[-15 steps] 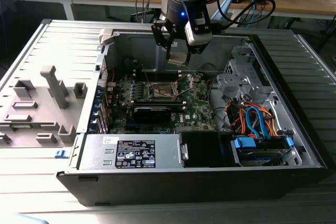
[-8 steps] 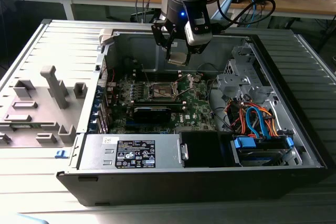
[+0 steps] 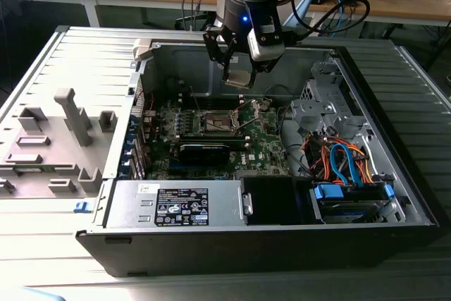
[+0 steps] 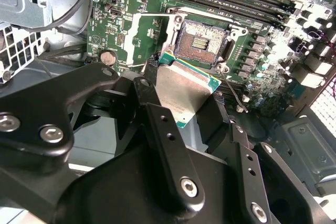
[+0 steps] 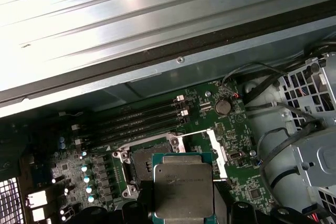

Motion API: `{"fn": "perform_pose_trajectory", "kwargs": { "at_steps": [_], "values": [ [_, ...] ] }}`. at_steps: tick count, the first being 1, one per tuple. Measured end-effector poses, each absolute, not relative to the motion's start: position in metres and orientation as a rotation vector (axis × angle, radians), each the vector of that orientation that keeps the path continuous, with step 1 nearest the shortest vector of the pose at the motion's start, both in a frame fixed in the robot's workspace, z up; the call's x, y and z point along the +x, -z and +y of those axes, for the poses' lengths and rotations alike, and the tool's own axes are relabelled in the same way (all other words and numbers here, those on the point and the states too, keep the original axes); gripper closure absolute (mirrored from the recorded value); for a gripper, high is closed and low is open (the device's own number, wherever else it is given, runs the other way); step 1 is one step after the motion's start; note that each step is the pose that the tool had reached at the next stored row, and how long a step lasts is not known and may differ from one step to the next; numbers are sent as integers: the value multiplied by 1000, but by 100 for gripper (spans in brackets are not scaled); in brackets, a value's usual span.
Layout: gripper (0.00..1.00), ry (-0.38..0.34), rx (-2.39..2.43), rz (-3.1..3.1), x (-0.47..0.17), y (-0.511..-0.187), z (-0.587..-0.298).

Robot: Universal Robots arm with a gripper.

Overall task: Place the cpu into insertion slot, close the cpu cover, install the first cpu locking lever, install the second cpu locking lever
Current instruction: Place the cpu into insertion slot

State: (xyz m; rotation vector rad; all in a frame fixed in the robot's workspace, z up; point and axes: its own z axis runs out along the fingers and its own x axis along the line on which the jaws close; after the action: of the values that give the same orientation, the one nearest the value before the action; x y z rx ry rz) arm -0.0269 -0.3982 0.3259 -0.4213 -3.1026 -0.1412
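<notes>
The cpu (image 4: 185,90), silvery face up, sits clamped between the black fingers (image 4: 167,136) of the gripper (image 3: 239,77), poised well above and to one side of the empty insertion slot (image 4: 202,41) on the green board (image 4: 110,3) inside the opened computer case (image 3: 232,252). The cpu cover (image 4: 139,38) lies swung back, apparently to keep the socket clear.

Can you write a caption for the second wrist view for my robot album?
The pincer grips the cpu, with the uncovered insertion slot close by on the green circuit board.
</notes>
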Motion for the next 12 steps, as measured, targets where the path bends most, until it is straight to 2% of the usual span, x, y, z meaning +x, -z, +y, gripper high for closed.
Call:
{"fn": "perform_pose_trajectory", "kwargs": {
  "at_steps": [12],
  "values": [
    [45, 142, -469, -3097, -27, -326, -398]
  ]
}}
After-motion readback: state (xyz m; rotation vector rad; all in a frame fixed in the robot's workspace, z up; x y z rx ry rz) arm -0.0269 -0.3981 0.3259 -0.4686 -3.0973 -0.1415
